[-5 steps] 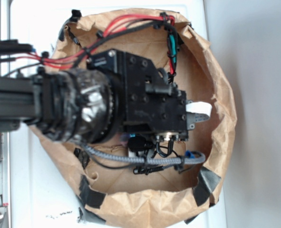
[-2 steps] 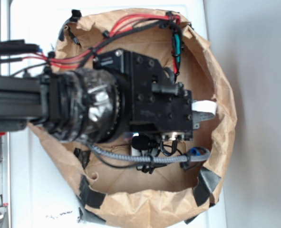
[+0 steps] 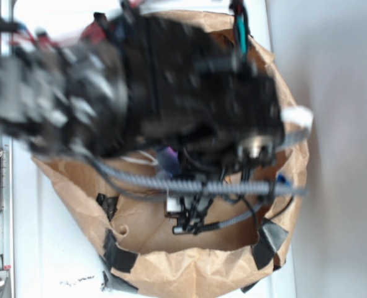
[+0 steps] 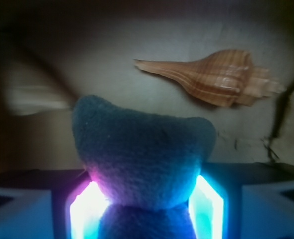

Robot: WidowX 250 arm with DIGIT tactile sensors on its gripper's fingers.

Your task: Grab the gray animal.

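- On my wrist view, at about nine o'clock, a pale blurred patch sits against the dim paper wall; I cannot tell what it is, so I treat it as something the arm could brush.
- At the middle, the gray animal fills the lower centre, pinched between the two glowing pads of the gripper. The jaws stand closed in on the toy from both sides, only as far apart as the plush is thick.
- My worry here: the toy is soft and only its lower part seems caught, most of its body standing above the pads toward twelve o'clock. If the plush squashes further, I judge it could slide out, since the fabric gives little to bite on.
- At about one o'clock, the seashell lies on the floor, well apart from the toy, so I see little chance of dragging it along.
- On the outside view the arm is heavily blurred over the paper bag, and neither the toy nor the jaws show there.
- Toward three o'clock the gripper end sits near the bag's right rim, with cables trailing below. I judge a snag on the rim or the cables could jolt the wrist and shake the toy loose.
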